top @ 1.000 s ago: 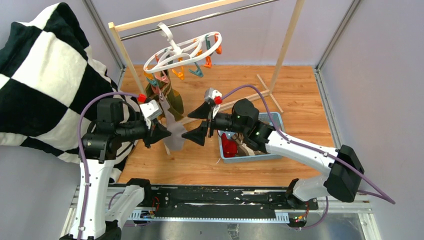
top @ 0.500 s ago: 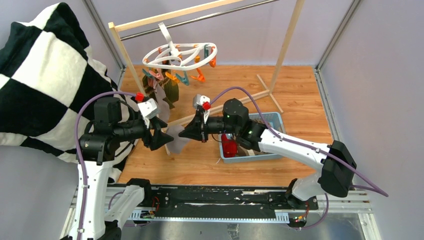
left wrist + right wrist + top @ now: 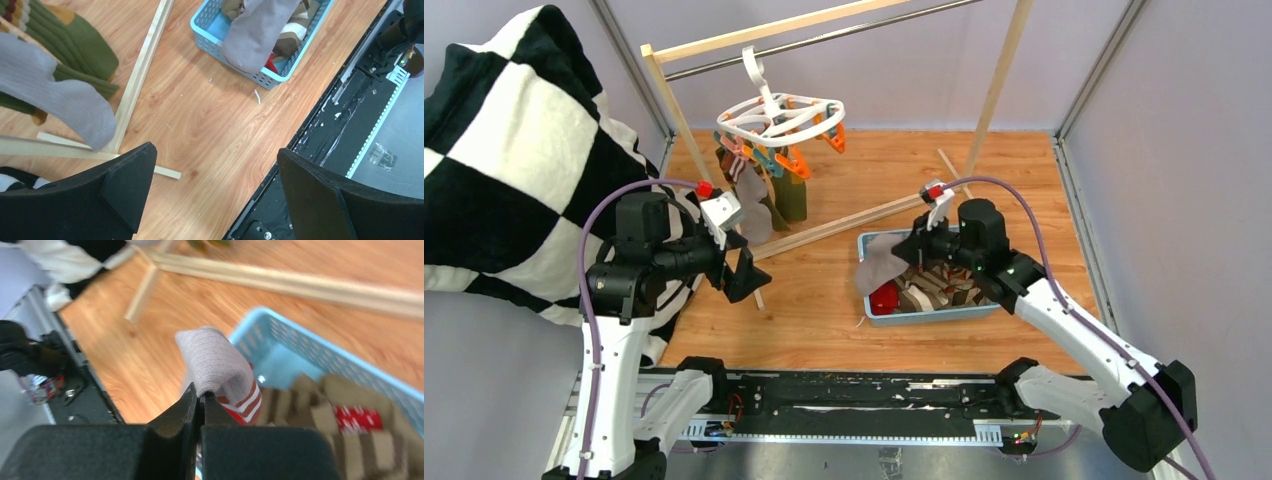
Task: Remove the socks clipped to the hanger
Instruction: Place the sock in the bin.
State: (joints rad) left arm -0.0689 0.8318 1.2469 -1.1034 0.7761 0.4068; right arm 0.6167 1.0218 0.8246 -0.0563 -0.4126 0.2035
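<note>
The white hanger point(image 3: 774, 115) hangs from the metal rod by its hook, with orange and teal clips. A grey sock point(image 3: 752, 215) and an olive green sock point(image 3: 789, 200) dangle from it; the left wrist view shows both, grey point(image 3: 65, 100) and olive point(image 3: 75, 45). My left gripper point(image 3: 742, 270) stands open below them with nothing between its fingers point(image 3: 125, 185). My right gripper point(image 3: 911, 247) is shut on another grey sock point(image 3: 215, 362), which hangs over the left end of the blue basket point(image 3: 984, 310).
The basket point(image 3: 280, 335) holds a red snowflake sock point(image 3: 884, 297) and brown striped socks point(image 3: 939, 285). A checkered blanket point(image 3: 514, 150) drapes at the left. The wooden rack's post point(image 3: 999, 80) and floor bars point(image 3: 854, 220) cross the middle. A black rail point(image 3: 854, 395) runs along the near edge.
My left gripper opened and let go of a grey sock. My right gripper shut on that sock and carried it right, over the basket. The hanger swung.
</note>
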